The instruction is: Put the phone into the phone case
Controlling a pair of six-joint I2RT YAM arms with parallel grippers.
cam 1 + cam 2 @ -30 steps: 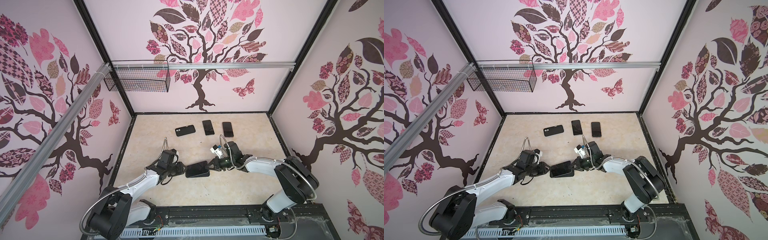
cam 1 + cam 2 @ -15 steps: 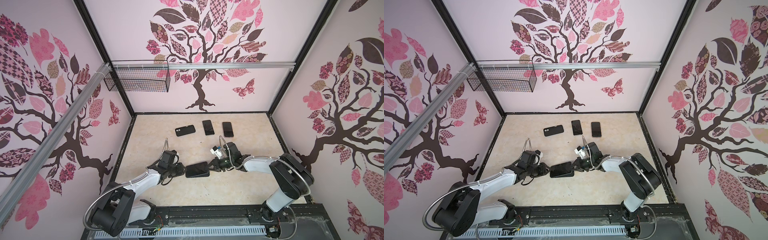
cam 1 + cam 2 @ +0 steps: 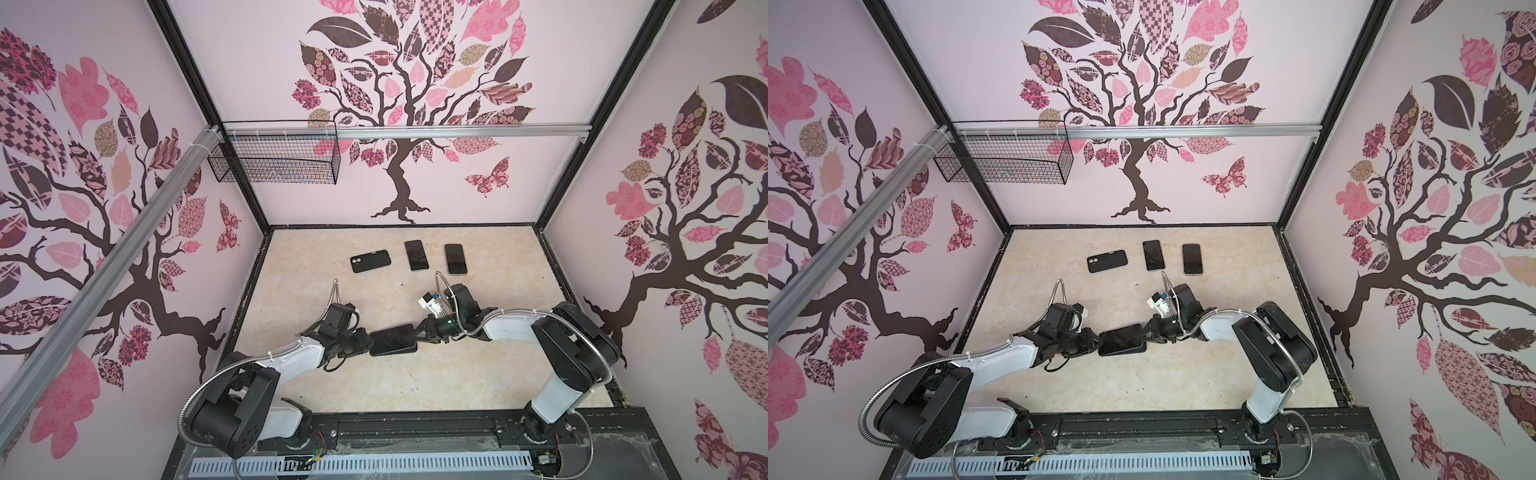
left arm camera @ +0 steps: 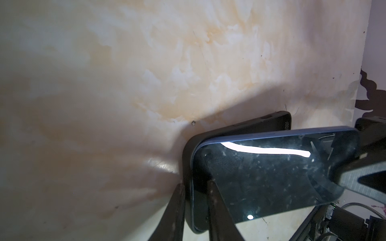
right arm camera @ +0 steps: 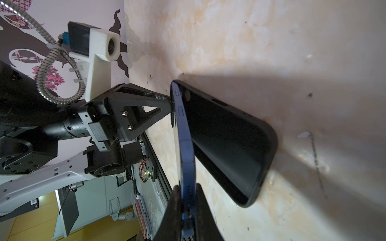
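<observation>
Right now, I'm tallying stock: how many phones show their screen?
3. The left back phone and right back phone lie near the back wall; the held phone tilts over the phone case up front. The black camera-side-up item may hide another.

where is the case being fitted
In both top views the phone case lies centre front on the table, between left gripper and right gripper, under the tilted phone.
</observation>
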